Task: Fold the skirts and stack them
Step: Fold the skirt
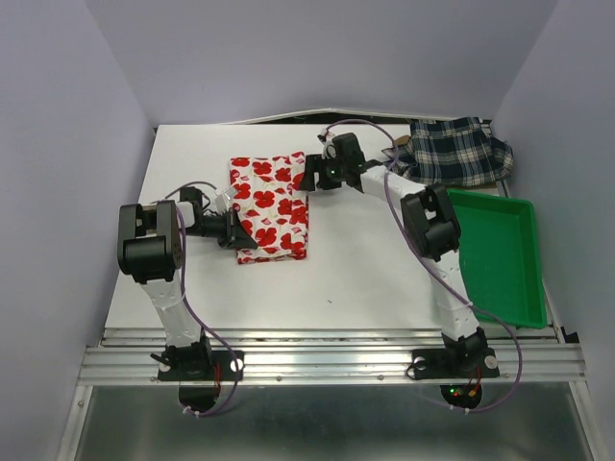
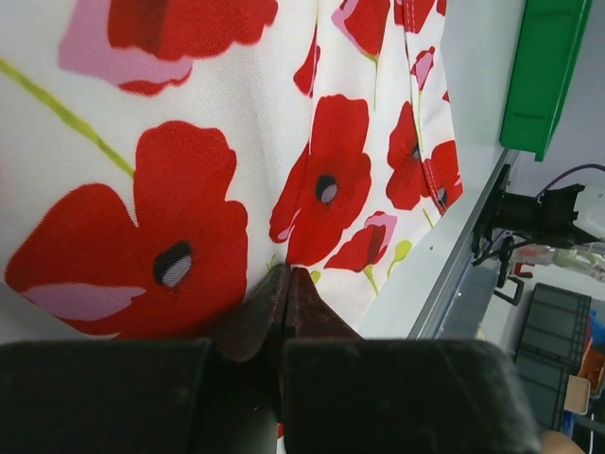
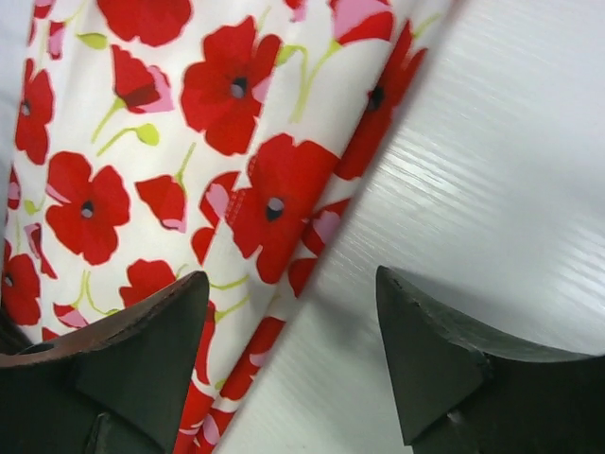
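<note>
- Now, my left gripper (image 1: 238, 230) is pinched shut on the near left corner of the flower skirt (image 1: 272, 202). The skirt lies mid-table toward the far edge, its long axis running far to near.
- My right gripper (image 1: 309, 178) hangs wide open over the skirt's right edge, so both arms are equally near.
- The plaid skirt (image 1: 456, 149) lies at the far right corner.

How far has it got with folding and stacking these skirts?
Early on. The floral skirt lies flat as a neat rectangle mid-table, seemingly part-folded. In hand: the left gripper is shut at its edge, apparently pinching it, while the right gripper stands open over its other side. Still to do: the plaid skirt sits in a crumpled heap at the far right corner; nothing is stacked.
</note>
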Robot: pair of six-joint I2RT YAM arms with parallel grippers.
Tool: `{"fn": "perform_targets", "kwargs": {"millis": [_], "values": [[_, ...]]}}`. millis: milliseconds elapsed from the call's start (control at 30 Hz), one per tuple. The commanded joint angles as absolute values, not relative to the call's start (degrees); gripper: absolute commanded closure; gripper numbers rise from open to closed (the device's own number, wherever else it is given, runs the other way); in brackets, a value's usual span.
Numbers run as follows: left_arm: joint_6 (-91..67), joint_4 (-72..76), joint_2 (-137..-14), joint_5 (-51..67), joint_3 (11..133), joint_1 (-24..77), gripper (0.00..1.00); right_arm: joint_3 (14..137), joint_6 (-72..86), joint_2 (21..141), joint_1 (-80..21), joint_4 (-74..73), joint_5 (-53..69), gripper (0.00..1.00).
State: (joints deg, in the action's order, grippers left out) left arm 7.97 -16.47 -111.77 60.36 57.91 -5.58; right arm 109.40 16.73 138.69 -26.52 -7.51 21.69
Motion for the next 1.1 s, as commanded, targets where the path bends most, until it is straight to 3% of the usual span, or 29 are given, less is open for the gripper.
{"fn": "perform_targets", "kwargs": {"millis": [0, 100, 167, 300, 433, 633, 1067], "values": [[6.95, -14.50, -112.42, 56.43, 57.84, -5.01, 0.99, 108.38, 15.20, 133.08, -25.58, -15.20, 17.66, 0.21], [6.15, -13.36, -111.45, 55.37, 56.87, -5.10, 1.00, 106.62, 17.30, 128.08, -25.58, -15.12, 20.90, 0.23], [6.06, -13.36, -111.10, 54.67, 56.78, -5.01, 1.00, 103.46, 22.48, 126.22, -25.58, -12.84, 29.85, 0.25], [6.41, -14.06, -110.83, 53.79, 57.04, -5.10, 1.00, 95.11, 37.48, 123.58, -28.73, -0.31, 47.85, 0.34], [6.50, -14.24, -110.48, 52.91, 57.13, -5.10, 1.00, 87.90, 44.36, 124.18, -33.12, 9.81, 53.68, 0.39], [7.12, -14.85, -109.16, 51.15, 57.48, -5.10, 1.00, 79.99, 49.13, 127.87, -34.54, 17.84, 57.04, 0.45], [11.08, -17.85, -102.74, 54.22, 65.47, -5.71, 0.96, 77.24, 39.82, 136.32, -34.01, 10.91, 52.12, 0.49]]}}
